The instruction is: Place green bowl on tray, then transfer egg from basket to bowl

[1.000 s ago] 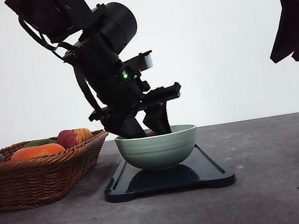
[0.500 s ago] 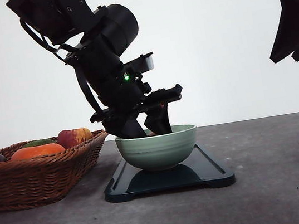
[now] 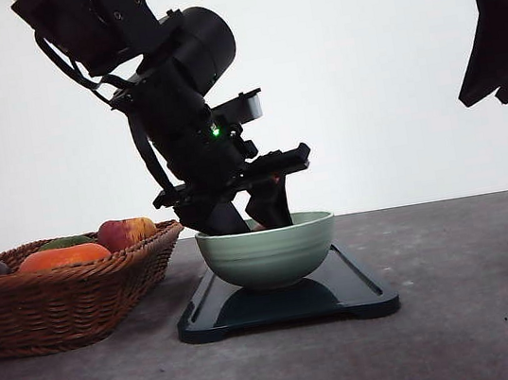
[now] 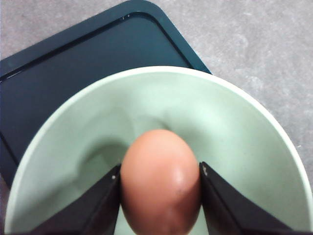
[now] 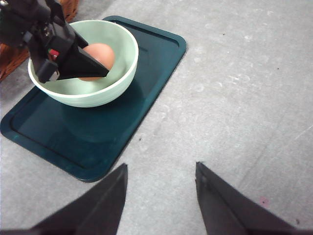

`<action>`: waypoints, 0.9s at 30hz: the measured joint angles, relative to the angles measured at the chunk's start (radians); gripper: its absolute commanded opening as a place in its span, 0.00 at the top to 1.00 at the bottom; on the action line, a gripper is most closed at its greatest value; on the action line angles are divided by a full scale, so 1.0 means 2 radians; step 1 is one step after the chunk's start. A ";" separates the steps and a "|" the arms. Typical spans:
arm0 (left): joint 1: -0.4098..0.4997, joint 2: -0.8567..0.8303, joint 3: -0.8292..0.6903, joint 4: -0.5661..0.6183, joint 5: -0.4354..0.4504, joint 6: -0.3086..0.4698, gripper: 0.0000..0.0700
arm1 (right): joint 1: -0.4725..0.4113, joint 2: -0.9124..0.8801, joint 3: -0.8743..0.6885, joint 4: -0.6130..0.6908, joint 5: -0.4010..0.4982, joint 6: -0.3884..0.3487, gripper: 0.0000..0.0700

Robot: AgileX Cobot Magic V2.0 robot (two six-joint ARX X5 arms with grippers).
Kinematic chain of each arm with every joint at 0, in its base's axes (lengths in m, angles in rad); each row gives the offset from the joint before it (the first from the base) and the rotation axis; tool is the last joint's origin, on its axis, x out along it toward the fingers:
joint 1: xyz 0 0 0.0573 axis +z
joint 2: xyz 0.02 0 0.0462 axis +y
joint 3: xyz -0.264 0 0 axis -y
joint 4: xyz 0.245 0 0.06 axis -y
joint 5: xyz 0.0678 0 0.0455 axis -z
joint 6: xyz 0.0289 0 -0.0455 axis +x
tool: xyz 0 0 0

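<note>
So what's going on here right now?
The left gripper holds the egg between its fingers, down inside the bowl. The bowl already sits on the tray. Whether the egg touches the bowl's bottom can't be told. The right gripper is open, off to the side over bare table, holding nothing. The basket at the left has other fruit in it. Releasing the egg looks like the remaining step.

Woven wicker basket (image 3: 69,294), glossy dark tray (image 3: 345,286), smooth matt egg (image 4: 160,181), ridged bowl (image 3: 268,253)
</note>
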 measured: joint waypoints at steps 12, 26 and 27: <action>-0.001 0.012 0.001 0.003 0.000 -0.006 0.65 | 0.000 0.000 0.000 0.000 0.000 0.000 0.62; -0.001 0.012 0.060 -0.108 0.000 -0.006 0.49 | 0.000 0.000 0.000 0.000 0.000 0.000 0.62; -0.001 0.012 0.075 -0.123 0.000 -0.006 0.50 | 0.000 0.000 0.000 0.000 0.000 0.000 0.62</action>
